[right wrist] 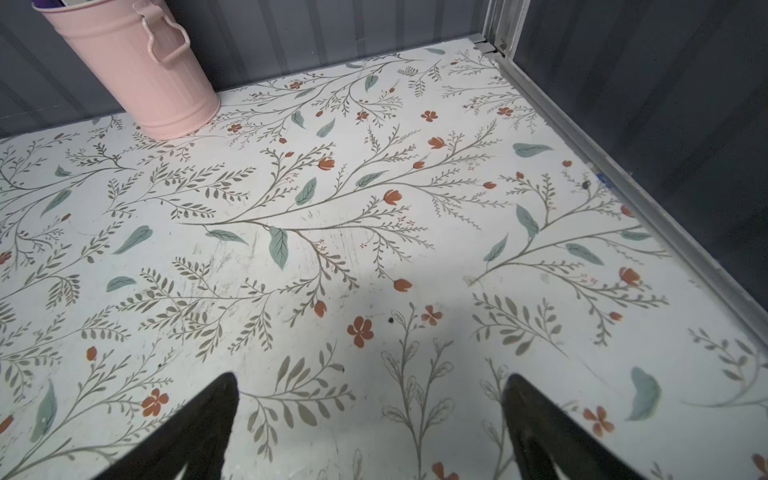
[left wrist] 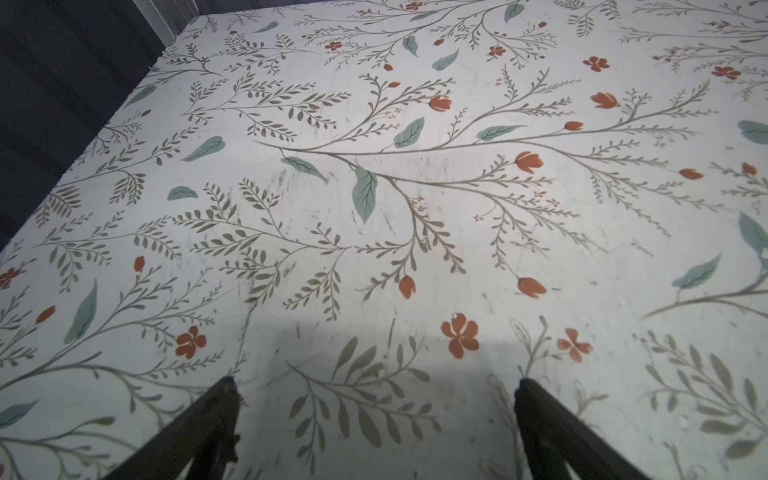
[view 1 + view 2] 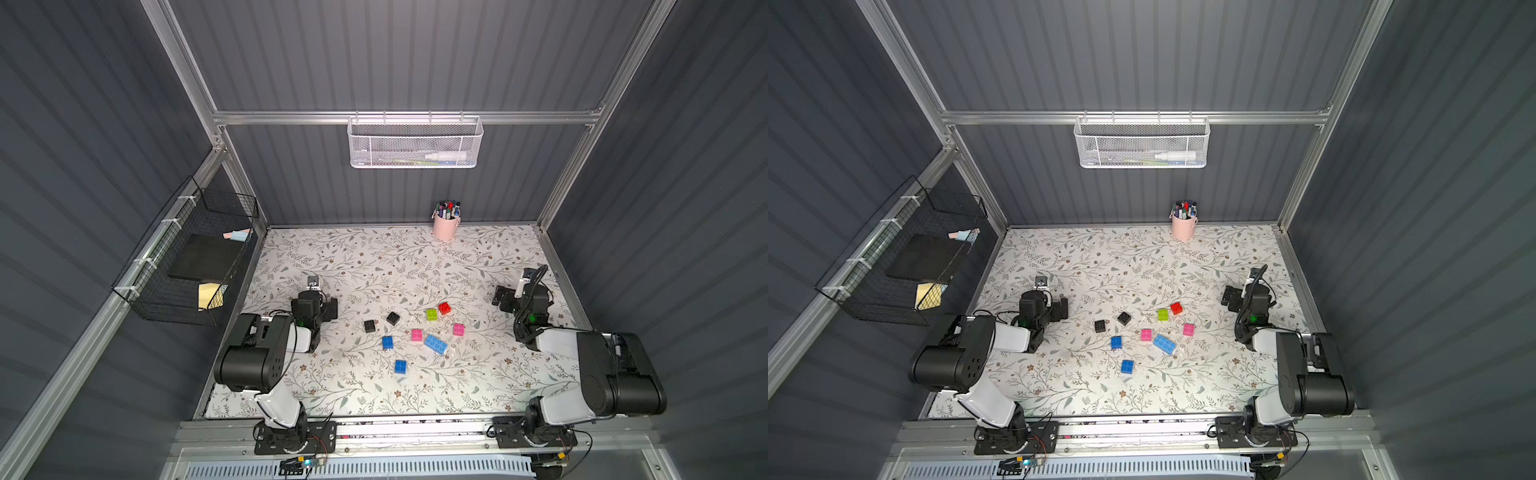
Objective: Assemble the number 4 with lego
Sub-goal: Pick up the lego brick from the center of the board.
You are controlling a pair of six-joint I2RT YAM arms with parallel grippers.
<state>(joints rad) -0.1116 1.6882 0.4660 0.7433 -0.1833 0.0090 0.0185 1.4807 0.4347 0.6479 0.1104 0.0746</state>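
Evidently nothing is joined yet: the bricks (image 3: 417, 335) lie loose and apart in the near middle of the surface (image 3: 353, 257), within reach from either side. The left pincer (image 2: 375, 381) and the right pincer (image 1: 370, 376) both gape empty over bare surface, well off to the left and right of the bricks, probably so the first pick is unobstructed.

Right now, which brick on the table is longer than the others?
The light blue brick, beside a pink brick: it is oblong, the others are small squares.
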